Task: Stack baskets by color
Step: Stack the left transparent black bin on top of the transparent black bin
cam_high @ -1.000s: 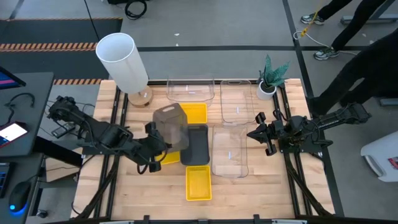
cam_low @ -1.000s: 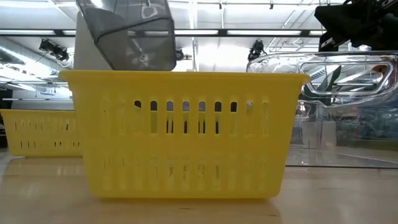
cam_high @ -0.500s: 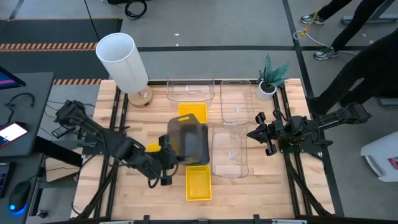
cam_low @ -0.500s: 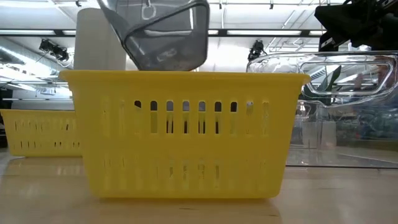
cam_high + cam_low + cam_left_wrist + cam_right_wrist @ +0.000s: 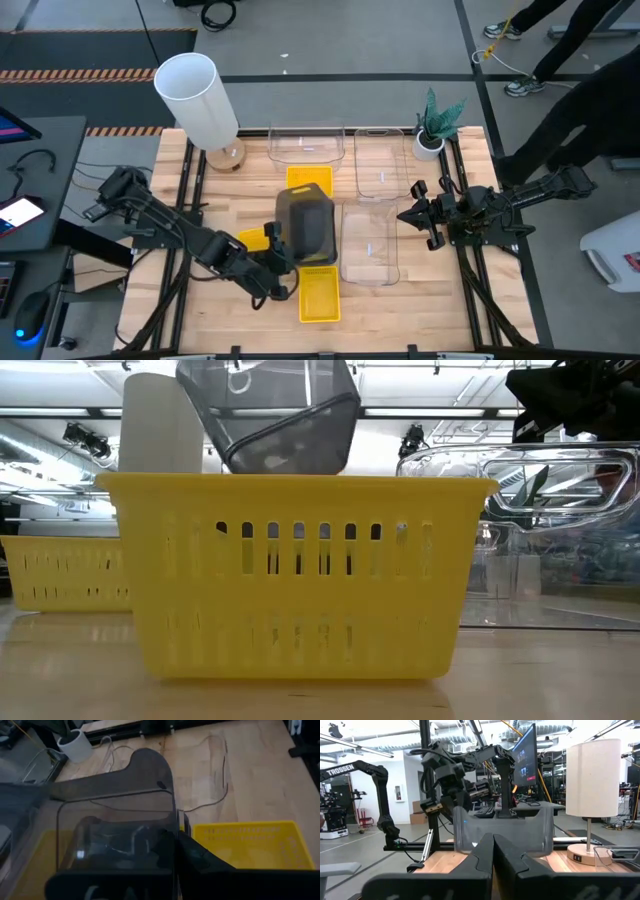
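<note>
High view, left gripper [image 5: 281, 262] clamped shut on the rim of a dark grey basket [image 5: 306, 226] held tilted in the air over the table [image 5: 230, 310] middle, just above a yellow basket [image 5: 319, 293], right gripper [image 5: 408, 214] closed and empty beside clear baskets [image 5: 370, 245].

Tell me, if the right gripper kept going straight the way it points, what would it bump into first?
Probably the dark grey basket right ahead of the shut right gripper; its near wall hangs beyond the fingertips, though how close is hard to judge.
</note>
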Controlling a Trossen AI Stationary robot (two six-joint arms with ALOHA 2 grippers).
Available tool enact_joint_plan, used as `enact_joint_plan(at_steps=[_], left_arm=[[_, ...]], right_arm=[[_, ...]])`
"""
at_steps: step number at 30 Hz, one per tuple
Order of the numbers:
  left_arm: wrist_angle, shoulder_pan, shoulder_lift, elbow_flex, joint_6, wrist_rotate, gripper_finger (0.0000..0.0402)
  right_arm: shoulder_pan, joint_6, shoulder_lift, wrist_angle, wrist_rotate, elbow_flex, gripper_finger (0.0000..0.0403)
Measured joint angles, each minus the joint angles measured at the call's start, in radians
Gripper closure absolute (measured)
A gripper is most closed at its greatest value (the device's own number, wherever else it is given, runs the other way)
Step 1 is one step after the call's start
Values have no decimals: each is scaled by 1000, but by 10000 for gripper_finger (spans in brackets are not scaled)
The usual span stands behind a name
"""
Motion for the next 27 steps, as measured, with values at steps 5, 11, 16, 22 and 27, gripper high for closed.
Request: enact_joint_plan(at_steps=[5,11,16,22,27], left_arm=[[2,6,25,0,-10,-1,393],[-5,38,28,0,-58,40,392],[-11,69,44,0,-92,122,392],[-16,96,77,-1,-101,215,391],[-20,114,78,-1,-105,287,381]], right_arm=[[0,0,0,0,0,0,386],[0,0,0,0,0,0,386],[0,0,0,0,0,0,386],[0,0,0,0,0,0,386],[0,0,0,1,0,0,386]])
